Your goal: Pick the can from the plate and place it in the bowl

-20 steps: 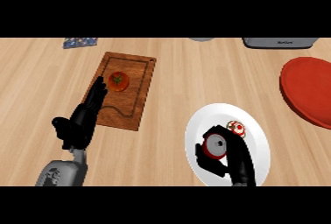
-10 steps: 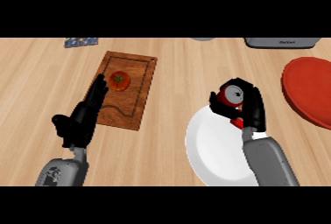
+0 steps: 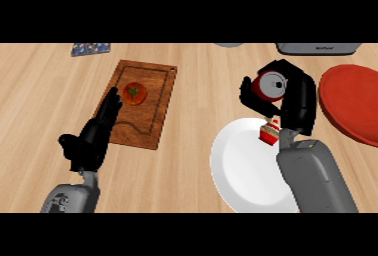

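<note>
Near the plate [image 3: 238,167], right hand [image 3: 297,99] clasps red can [image 3: 269,85].

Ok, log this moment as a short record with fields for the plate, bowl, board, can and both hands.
plate: white, small red-and-white item on it
bowl: red, at the view's right edge
cutting board: wooden, tomato on it
can: red, held past the plate's far rim, not yet in the bowl
right hand: curled round the can
left hand: open, at the cutting board's left edge
</note>
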Robot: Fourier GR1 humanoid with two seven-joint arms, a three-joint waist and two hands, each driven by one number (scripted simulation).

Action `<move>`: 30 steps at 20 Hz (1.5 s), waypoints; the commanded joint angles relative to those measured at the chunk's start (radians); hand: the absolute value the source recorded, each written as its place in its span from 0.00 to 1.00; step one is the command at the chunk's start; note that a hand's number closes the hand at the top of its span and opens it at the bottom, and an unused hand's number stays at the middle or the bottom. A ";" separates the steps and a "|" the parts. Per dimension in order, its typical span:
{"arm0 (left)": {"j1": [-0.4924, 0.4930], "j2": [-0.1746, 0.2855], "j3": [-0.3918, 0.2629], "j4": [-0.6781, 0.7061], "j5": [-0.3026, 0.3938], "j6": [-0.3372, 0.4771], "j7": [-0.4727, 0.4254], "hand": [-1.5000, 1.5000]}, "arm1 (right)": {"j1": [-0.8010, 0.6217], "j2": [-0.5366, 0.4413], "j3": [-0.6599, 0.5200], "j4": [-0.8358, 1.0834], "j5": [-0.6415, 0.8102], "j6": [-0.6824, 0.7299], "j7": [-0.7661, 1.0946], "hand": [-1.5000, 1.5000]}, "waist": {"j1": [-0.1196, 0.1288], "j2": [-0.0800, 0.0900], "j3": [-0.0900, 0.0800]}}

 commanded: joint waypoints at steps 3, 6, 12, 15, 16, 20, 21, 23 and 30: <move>-0.040 0.007 0.020 0.003 -0.001 0.005 0.049 0.50 | -0.198 -0.059 -0.039 -0.085 0.198 0.154 0.305 1.00 | -0.002 0.000 -0.001; -0.060 -0.016 0.007 0.015 -0.013 0.014 0.033 0.50 | -0.236 -0.068 -0.050 -0.097 0.235 0.226 0.372 1.00 | -0.001 0.002 0.000; 0.005 0.016 0.027 -0.069 0.021 -0.027 0.077 0.50 | -0.333 -0.162 -0.189 -0.057 0.168 0.303 0.364 1.00 | 0.006 0.002 0.001; 0.055 -0.007 0.003 -0.057 -0.009 -0.013 -0.015 0.50 | -0.396 -0.218 -0.257 0.033 0.159 0.321 0.366 1.00 | 0.010 0.003 0.001; -0.023 0.030 0.055 0.005 0.032 -0.058 0.024 0.50 | -0.402 -0.172 -0.214 0.051 0.211 0.289 0.391 1.00 | 0.007 0.004 0.001; -0.030 -0.010 0.021 0.001 -0.011 -0.015 0.026 0.50 | -0.457 -0.245 -0.289 0.154 0.155 0.329 0.354 1.00 | 0.007 0.005 0.001; -0.021 -0.036 0.000 -0.004 -0.036 0.018 0.015 0.50 | -0.332 -0.288 -0.285 0.117 0.160 0.338 0.299 1.00 | -0.002 0.005 0.001; 0.022 -0.037 -0.018 -0.032 -0.026 -0.005 0.000 0.50 | -0.415 -0.318 -0.284 0.234 0.225 0.339 0.333 1.00 | 0.011 0.006 0.001; -0.046 0.007 0.047 -0.014 0.006 -0.034 0.040 0.50 | -0.335 -0.431 -0.324 0.367 0.239 0.327 0.201 1.00 | 0.005 0.006 0.001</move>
